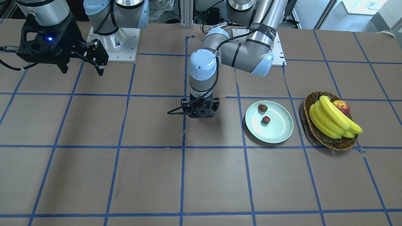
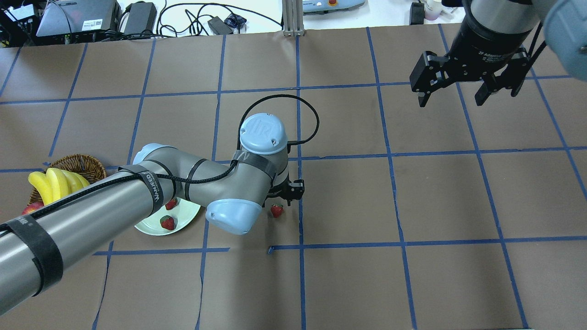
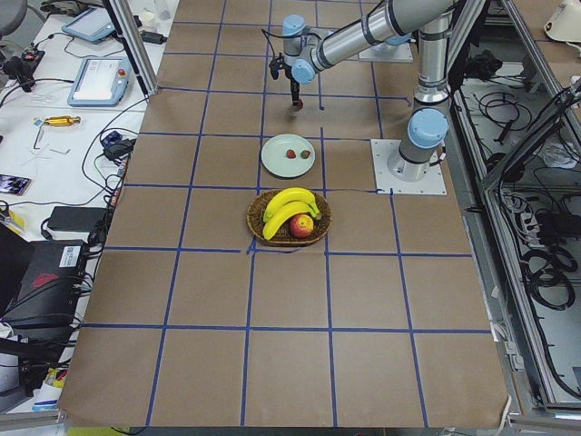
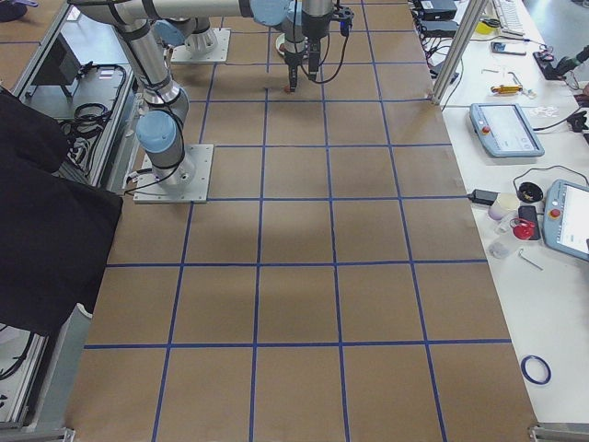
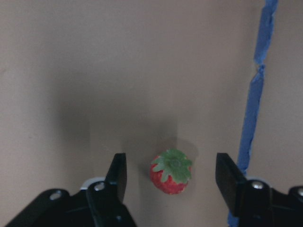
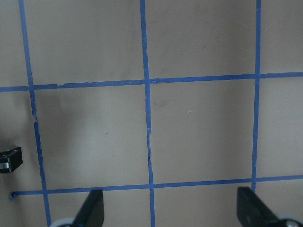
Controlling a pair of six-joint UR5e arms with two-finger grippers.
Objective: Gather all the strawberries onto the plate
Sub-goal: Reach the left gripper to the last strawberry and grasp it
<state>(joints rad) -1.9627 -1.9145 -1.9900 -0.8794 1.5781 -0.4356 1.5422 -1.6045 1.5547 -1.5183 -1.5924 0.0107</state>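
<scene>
Two strawberries lie in the pale green plate. They also show in the overhead view, partly under my left arm. The third strawberry lies on the brown table to the plate's side. My left gripper hangs straight over it, pointing down. In the left wrist view the left gripper is open, with the strawberry between its fingers. My right gripper is open and empty, high over the far side of the table.
A wicker basket with bananas and an apple stands beside the plate, on the side away from the left gripper. Blue tape lines cross the brown table; one runs close beside the third strawberry.
</scene>
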